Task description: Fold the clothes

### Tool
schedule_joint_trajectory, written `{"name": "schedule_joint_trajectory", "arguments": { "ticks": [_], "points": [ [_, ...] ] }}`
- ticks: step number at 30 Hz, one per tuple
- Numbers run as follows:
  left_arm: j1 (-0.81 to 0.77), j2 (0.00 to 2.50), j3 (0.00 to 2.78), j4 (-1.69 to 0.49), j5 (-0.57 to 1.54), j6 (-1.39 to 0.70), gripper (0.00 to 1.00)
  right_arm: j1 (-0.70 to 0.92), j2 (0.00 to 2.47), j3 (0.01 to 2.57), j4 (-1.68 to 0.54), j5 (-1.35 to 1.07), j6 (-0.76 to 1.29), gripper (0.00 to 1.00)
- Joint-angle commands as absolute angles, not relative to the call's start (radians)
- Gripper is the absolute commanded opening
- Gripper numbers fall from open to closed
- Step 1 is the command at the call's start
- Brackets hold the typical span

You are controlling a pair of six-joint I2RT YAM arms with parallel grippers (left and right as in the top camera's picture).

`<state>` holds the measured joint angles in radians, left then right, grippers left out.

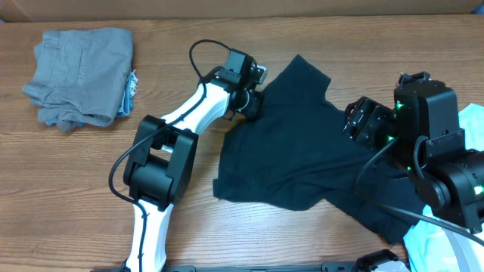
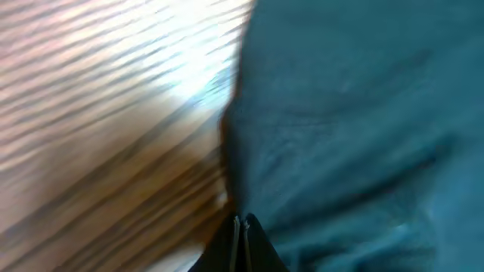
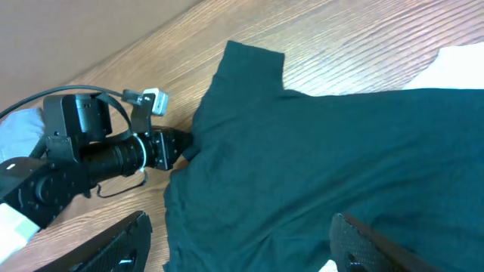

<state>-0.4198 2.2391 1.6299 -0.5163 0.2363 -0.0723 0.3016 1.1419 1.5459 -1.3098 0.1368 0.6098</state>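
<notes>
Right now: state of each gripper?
Left gripper: closed on the black T-shirt edge.
Right gripper: open, holding nothing.

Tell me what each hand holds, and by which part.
Left hand pinches the black T-shirt at its side edge, near a sleeve. Right hand is open, holding nothing.

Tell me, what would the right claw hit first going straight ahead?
Probably the black T-shirt, spread directly ahead of the open right gripper; how far off is unclear.
</notes>
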Motion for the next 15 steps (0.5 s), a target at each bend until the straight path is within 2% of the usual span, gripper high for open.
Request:
{"name": "schedule_joint_trajectory", "arguments": {
  "ticks": [1, 7, 11, 14, 15],
  "points": [
    [-0.338, 2.221, 1.654, -0.585, 0.081, -0.073, 0.04, 0.300, 1.139, 1.559, -1.314, 0.166, 0.615, 0.79],
    [-0.151, 2.155, 1.718, -0.737, -0.053, -0.081, 0.04, 0.300, 1.139, 1.559, -1.312, 0.187, 0.615, 0.79],
    [-0.046, 2.086, 1.737, -0.758, 0.014, -0.097, 0.04, 0.300, 1.142, 1.559, -1.311, 0.192, 0.615, 0.79],
    [-0.005, 2.026, 1.737, -0.759, 0.038, -0.096, 0.21, 0.300, 1.152, 1.559, -1.306, 0.222, 0.630, 0.82],
    [0.004, 2.002, 1.737, -0.759, 0.038, -0.096, 0.30, 0.300, 1.158, 1.559, -1.302, 0.230, 0.630, 0.82]
  ]
}}
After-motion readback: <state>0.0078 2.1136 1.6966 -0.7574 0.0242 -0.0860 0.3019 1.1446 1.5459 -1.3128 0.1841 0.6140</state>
